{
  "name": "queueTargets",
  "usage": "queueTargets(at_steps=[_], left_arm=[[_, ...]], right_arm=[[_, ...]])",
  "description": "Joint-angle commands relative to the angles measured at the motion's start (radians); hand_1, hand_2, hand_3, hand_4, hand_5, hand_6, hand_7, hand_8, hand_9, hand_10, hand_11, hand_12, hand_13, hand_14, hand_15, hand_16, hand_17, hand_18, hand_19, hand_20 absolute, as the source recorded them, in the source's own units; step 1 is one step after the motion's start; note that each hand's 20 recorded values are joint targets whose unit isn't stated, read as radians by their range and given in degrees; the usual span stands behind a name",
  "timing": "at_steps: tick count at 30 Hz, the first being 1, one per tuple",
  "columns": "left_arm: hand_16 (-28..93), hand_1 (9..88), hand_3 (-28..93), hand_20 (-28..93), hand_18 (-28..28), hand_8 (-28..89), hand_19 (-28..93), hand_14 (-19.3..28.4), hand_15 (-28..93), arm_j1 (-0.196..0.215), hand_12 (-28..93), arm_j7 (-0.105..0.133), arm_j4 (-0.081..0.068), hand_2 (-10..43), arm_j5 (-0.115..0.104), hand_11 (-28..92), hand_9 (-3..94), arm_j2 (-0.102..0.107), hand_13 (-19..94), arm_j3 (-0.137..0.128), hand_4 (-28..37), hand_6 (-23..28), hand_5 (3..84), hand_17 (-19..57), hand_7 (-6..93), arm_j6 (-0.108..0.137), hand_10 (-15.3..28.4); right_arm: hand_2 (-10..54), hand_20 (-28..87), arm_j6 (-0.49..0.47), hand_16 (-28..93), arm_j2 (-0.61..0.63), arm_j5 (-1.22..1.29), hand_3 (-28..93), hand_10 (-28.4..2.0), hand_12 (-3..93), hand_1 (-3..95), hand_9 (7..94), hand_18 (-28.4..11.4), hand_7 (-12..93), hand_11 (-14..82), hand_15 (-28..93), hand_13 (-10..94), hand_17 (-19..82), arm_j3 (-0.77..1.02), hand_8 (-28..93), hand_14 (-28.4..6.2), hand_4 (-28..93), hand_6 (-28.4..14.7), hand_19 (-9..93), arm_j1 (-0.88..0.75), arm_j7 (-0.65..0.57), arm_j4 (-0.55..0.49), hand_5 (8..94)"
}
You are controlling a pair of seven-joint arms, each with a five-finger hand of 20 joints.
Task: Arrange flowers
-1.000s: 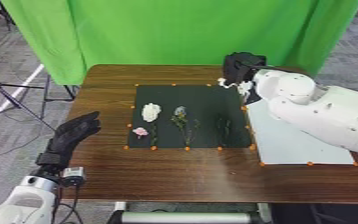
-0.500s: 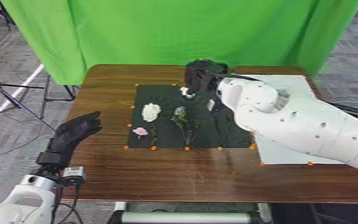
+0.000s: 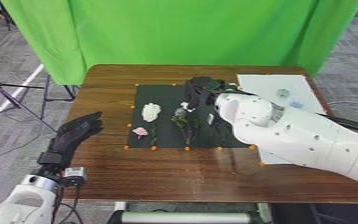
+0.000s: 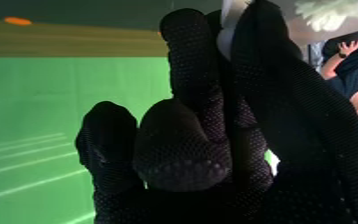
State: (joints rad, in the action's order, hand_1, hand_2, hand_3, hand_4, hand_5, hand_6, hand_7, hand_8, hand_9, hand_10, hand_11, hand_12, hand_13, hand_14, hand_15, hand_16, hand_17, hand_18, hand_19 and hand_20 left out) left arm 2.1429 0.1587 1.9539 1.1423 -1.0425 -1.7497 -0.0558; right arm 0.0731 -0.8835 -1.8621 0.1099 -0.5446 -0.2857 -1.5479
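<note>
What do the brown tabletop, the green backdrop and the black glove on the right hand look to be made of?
Brown tabletop: wood or wood-look laminate, satin; streaky grain.
Green backdrop: fabric, matte; soft vertical folds.
Black glove on the right hand: textured fabric, matte; fine weave with small raised dots, possibly rubber.

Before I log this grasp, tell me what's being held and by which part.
The right hand pinches a white piece between thumb and fingers; which part of it, I cannot tell. The left hand holds nothing.
</note>
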Motion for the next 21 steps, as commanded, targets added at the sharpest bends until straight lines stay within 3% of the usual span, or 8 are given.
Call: queueTargets(at_steps=[1, 13, 21], left_arm=[[1, 28.0, 62, 16, 16.1, -8, 12, 18.8, 20, 0.008, 11, -0.012, -0.001, -1.0, 0.004, 16, 39.8, -0.010, 33, -0.008, -20.0, -1.9, 40.9, 2.6, 12.9, -0.016, 13.3], [1, 28.3, 62, 16, 16.1, -8, 12, 18.7, 19, 0.002, 11, -0.023, -0.002, -1.2, 0.008, 16, 39.6, -0.012, 33, -0.011, -19.9, -1.7, 40.8, 2.5, 12.9, -0.030, 13.3], [1, 28.3, 62, 16, 16.0, -8, 12, 18.7, 19, 0.003, 11, -0.030, 0.001, -1.3, 0.011, 16, 39.5, -0.012, 32, -0.017, -19.7, -1.7, 40.6, 2.4, 12.7, -0.038, 13.3]], right_arm=[[-9.5, 64, -0.007, 33, 0.013, -0.029, 57, -9.5, 36.2, 59.6, 87.0, -16.7, 27, 8.6, 68, 88, 56, 0.004, 6, -0.6, -21, 2.8, 93, -0.027, -0.013, -0.003, 76.6], [-9.5, 64, 0.013, 34, 0.020, -0.086, 57, -9.2, 35.4, 59.2, 84.0, -16.7, 29, 6.8, 68, 87, 55, -0.011, 5, -0.7, -21, 2.9, 93, -0.044, -0.014, 0.005, 74.4], [-9.5, 63, -0.035, 33, 0.046, -0.060, 58, -8.7, 34.0, 57.7, 79.2, -16.3, 27, 6.0, 69, 86, 54, 0.001, 4, -0.7, -18, 2.8, 93, -0.037, -0.014, -0.011, 68.8]])
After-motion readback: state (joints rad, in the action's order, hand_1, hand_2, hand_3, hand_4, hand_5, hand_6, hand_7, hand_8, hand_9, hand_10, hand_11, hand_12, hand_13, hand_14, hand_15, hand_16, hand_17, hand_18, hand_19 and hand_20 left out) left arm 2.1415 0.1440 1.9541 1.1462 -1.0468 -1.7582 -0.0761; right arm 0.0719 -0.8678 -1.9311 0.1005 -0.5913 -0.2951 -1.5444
